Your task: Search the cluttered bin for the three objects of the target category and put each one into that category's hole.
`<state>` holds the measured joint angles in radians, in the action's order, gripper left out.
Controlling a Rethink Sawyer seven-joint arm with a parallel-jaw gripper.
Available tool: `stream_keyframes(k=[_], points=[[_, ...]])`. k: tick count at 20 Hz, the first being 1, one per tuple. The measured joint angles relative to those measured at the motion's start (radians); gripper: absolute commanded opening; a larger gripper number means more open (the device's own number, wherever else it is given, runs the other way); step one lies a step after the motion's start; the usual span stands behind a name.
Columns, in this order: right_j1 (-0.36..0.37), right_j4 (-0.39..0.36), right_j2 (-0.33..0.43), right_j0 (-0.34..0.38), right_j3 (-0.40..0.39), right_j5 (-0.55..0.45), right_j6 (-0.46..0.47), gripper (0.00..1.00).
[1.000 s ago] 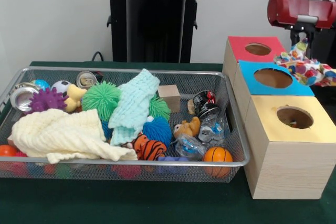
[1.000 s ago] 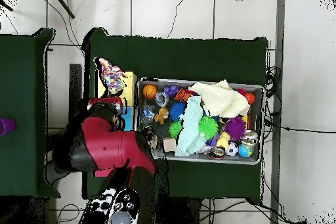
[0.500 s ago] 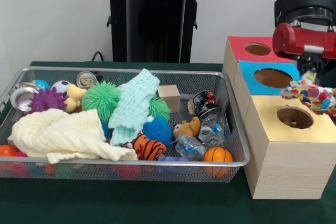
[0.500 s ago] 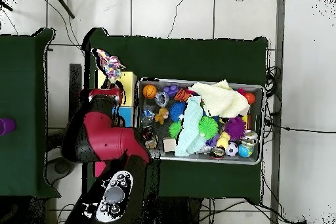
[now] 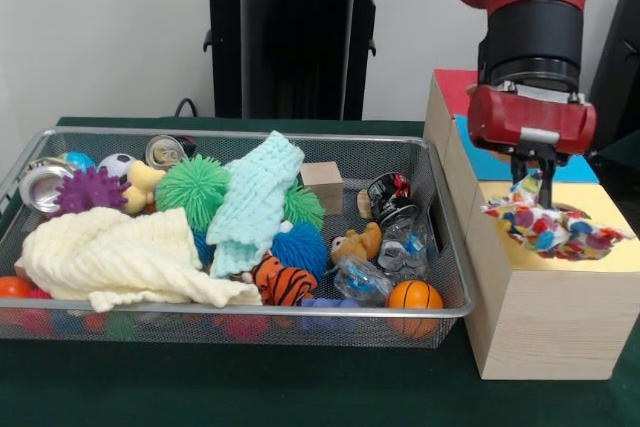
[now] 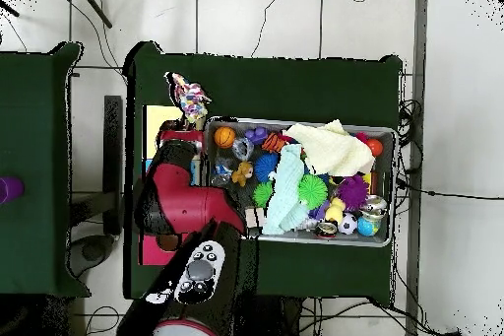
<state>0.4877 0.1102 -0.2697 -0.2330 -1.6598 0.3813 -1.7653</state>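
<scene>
My gripper [image 5: 530,185] is shut on a spotted fabric bundle [image 5: 548,228] and holds it in the air, past the front edge of the yellow top of the nearest wooden box [image 5: 545,317]. The bundle hangs in front of the yellow box's hole, which is partly hidden. In the overhead view the bundle [image 6: 189,100] shows by the yellow box [image 6: 157,121], beside the bin's left end. The wire mesh bin [image 5: 250,309] is full of clutter. No other spotted bundle shows in it. An orange tiger-striped plush [image 5: 283,282] lies near its front rim.
The blue-topped box [image 5: 478,160] and the red-topped box [image 5: 452,87] stand behind the yellow one, partly hidden by my arm. The bin holds a cream cloth [image 5: 110,257], a mint cloth [image 5: 258,202], spiky balls [image 5: 192,187], cans and a small basketball [image 5: 414,295].
My arm has carried the spotted bundle from above the blue box forward and down to in front of the yellow box's hole. The bin's contents have not moved.
</scene>
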Motion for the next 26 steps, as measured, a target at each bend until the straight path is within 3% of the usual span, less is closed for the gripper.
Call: stream_keyframes(k=[11, 26], points=[[-0.021, -0.012, 0.001, 0.031, 0.000, 0.079, 0.000, 0.00], [-0.042, 0.012, 0.056, 0.061, 0.001, 0.068, 0.000, 0.00]])
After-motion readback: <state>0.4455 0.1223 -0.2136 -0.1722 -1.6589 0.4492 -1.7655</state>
